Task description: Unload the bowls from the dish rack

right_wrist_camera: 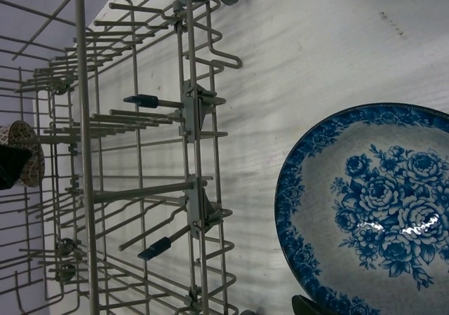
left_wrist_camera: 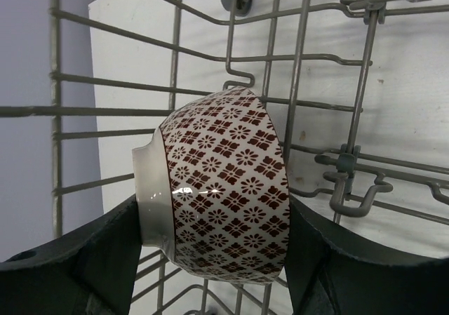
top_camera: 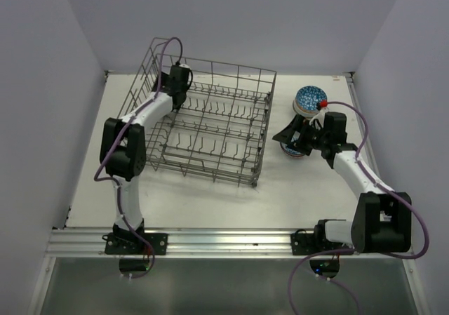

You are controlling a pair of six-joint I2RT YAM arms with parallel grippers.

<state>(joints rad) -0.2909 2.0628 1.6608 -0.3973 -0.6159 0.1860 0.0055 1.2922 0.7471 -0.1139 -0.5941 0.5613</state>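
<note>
Gripping red-patterned bowl (left_wrist_camera: 224, 189) between left fingers (left_wrist_camera: 91, 259), inside dish rack (top_camera: 261, 139); wire tines (left_wrist_camera: 351, 189) crowding behind it. Holding nothing with right fingers (top_camera: 286, 134), spread wide, close over blue-floral bowl (right_wrist_camera: 379, 210) on surface (top_camera: 210, 203); 1 upright blue bowl (top_camera: 309, 97) just beyond.

The white counter (top_camera: 210, 203) runs wide and bare on the near side of both my sets of fingers. The wire dish rack (top_camera: 210, 125) stands on it, enclosing my left fingers (left_wrist_camera: 84, 266) and off to the left of my right fingers (top_camera: 286, 134). A blue floral bowl (right_wrist_camera: 372, 210) sits open side up just beside my right fingers. Beyond them stands a small stack (top_camera: 309, 99) topped by an upright blue patterned bowl.
</note>
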